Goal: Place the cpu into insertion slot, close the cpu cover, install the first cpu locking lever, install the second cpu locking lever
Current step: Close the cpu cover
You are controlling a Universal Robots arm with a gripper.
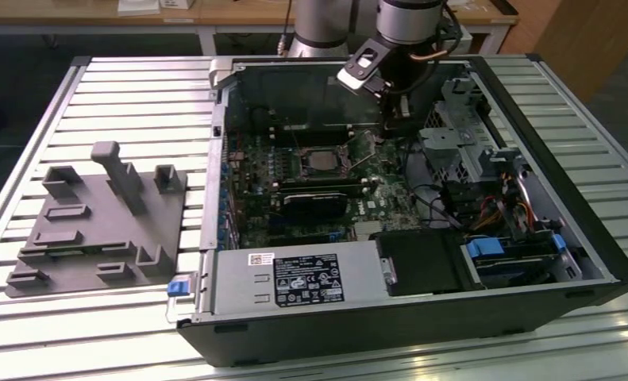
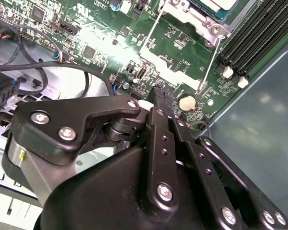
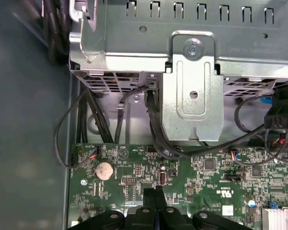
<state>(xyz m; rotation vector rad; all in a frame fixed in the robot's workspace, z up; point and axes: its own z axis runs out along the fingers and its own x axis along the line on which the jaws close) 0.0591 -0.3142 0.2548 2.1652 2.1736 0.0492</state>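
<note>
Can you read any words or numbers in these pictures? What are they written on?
No text here can be read for certain.
White label on the grey power supply box: lines of print and symbols, too small to read.
Small sticker above that label: too small to read.
Green circuit board: tiny white markings, too small to read.

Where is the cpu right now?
In the exterior view the cpu lies at the middle of the green circuit board, beside the black card, to the exterior view's left of the gripper.
</note>
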